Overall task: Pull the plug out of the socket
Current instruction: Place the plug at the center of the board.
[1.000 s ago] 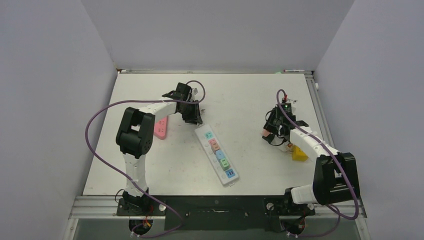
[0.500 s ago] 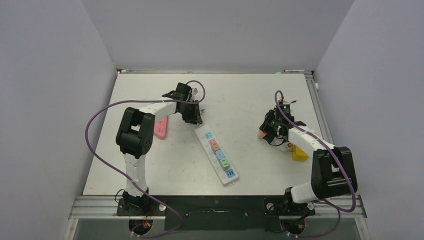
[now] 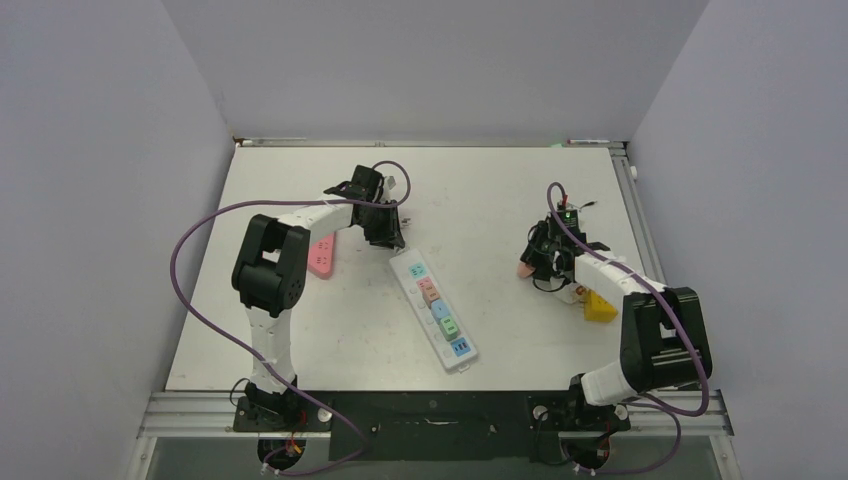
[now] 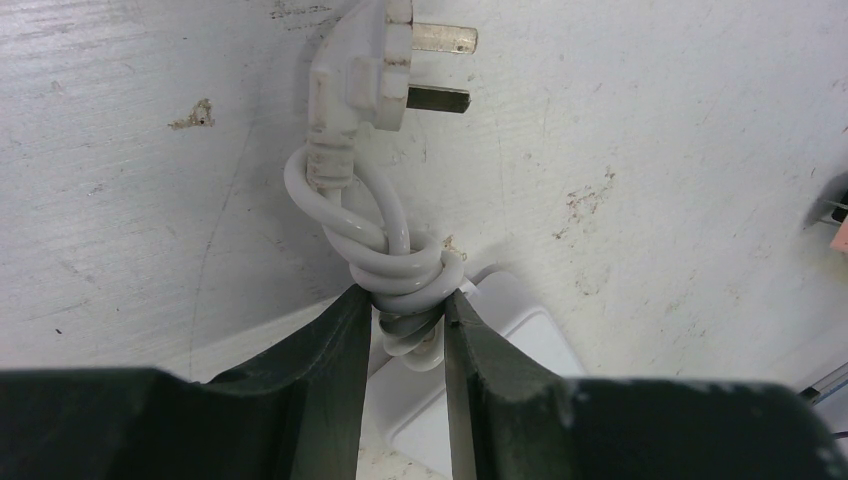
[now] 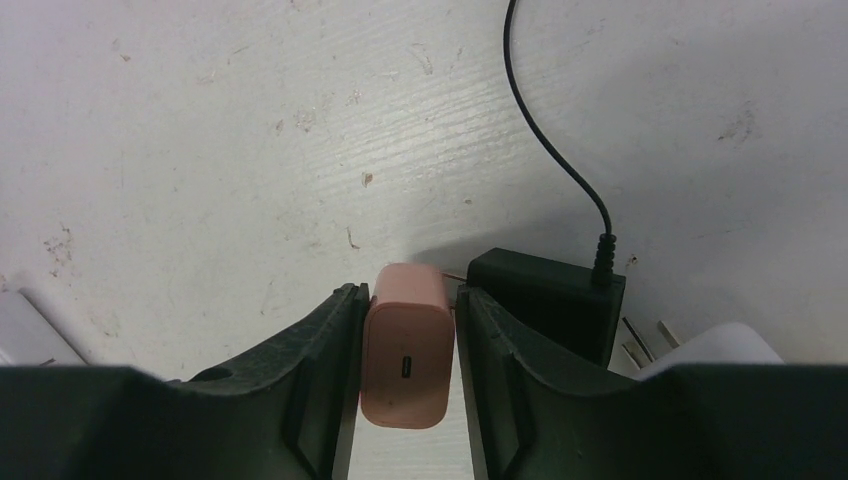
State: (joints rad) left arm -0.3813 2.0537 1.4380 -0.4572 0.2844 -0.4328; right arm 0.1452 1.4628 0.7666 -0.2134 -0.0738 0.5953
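Note:
The socket is a white power strip (image 3: 433,309) with coloured outlets, lying diagonally mid-table with nothing plugged into it. My left gripper (image 3: 393,243) is at its far end, shut on the strip's coiled white cable (image 4: 400,262). The cable's own white plug (image 4: 365,65) lies loose on the table beyond. On the right, a pink plug (image 5: 407,345) sits between the fingers of my right gripper (image 5: 408,295), which is partly open, low over the table. From above it shows as a pink spot (image 3: 523,270) at the gripper tip.
A black adapter (image 5: 545,295) with a thin black cord lies just right of the pink plug. A yellow block (image 3: 599,307) sits beside the right arm. A pink piece (image 3: 322,256) lies left of the strip, by the left arm.
My right wrist has moved down slightly with the pink plug still between its fingers. The left arm and the power strip have not moved.

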